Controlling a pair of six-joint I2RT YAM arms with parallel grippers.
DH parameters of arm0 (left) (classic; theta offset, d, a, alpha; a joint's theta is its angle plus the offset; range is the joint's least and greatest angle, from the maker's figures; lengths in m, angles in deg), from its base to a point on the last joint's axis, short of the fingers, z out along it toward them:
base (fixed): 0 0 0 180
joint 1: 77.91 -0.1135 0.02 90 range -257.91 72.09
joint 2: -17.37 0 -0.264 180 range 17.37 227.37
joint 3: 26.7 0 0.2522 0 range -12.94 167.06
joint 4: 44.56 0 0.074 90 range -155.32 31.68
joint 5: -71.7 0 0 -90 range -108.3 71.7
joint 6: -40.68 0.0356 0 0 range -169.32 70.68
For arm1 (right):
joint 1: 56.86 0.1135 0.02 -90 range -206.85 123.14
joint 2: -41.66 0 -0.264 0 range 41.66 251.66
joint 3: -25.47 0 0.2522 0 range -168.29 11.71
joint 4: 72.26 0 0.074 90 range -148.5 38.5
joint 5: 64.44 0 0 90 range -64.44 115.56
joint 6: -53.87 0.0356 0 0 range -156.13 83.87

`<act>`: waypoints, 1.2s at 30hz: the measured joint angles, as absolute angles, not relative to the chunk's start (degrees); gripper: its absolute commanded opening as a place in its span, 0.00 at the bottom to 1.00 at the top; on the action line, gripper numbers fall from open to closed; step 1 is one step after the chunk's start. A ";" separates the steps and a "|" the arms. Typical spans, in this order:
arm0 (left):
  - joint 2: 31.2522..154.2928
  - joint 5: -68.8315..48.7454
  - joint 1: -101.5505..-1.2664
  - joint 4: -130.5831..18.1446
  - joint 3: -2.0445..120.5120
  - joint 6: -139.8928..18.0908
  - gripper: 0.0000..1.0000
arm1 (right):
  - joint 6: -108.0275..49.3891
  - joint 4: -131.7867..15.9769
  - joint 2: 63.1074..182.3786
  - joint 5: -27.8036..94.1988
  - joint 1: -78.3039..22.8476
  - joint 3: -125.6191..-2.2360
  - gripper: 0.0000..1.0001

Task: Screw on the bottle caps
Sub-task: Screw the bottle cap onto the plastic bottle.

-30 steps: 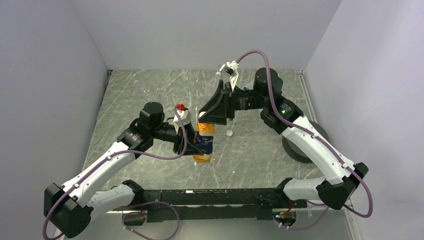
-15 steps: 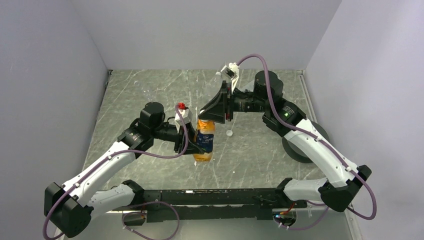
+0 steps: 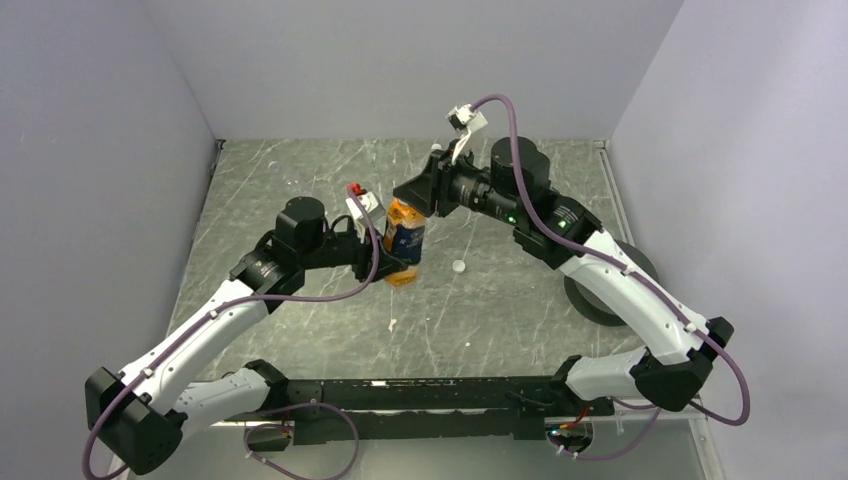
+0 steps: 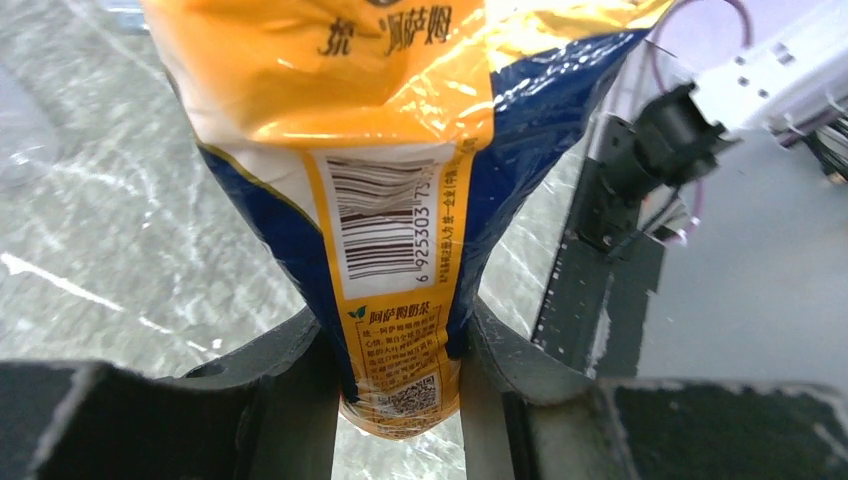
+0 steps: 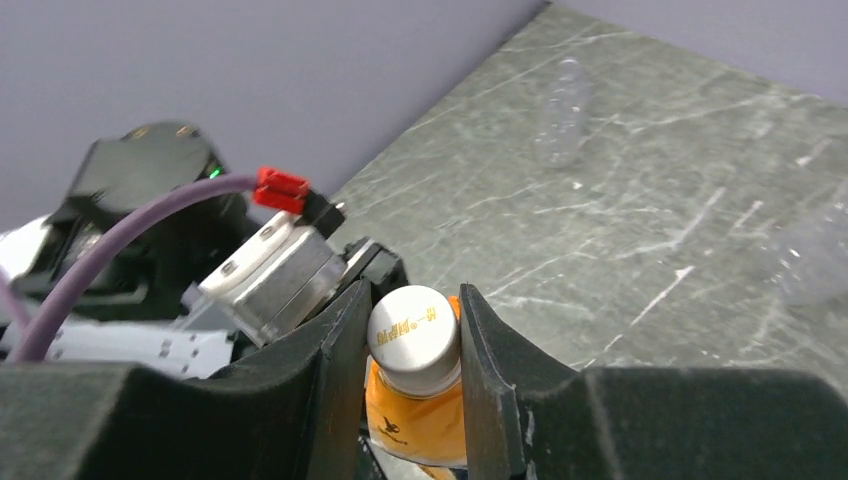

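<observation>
The left gripper (image 4: pixel 398 365) clamps the orange bottle (image 4: pixel 380 150) near its base. The right gripper (image 5: pixel 414 310) squeezes the cap (image 5: pixel 412 330) sitting on the bottle's neck.

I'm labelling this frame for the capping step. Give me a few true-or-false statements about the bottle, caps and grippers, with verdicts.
1. The left gripper clamps the orange bottle at its lower end. True.
2. The right gripper grips the bottle's label. False: its fingers pinch the pale cap on the bottle's top.
3. The orange bottle lies flat on the table. False: the left gripper holds it up, top toward the right gripper.
4. A loose white cap lies on the table beside the bottle. True.
</observation>
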State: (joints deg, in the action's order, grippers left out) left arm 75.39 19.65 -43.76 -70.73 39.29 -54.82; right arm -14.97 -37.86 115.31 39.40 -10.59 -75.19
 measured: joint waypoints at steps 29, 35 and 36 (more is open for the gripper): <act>82.49 -12.98 -37.86 -64.50 39.84 -58.71 0.00 | -1.83 -18.99 134.39 -12.16 -0.34 -96.47 0.64; 81.92 -10.32 -37.94 -60.34 38.79 -58.84 0.00 | -2.70 -16.57 130.35 -9.29 -0.54 -94.97 0.84; 81.59 -9.53 -37.94 -59.73 38.29 -58.82 0.00 | -2.92 -16.37 129.52 -8.42 -0.45 -94.55 0.88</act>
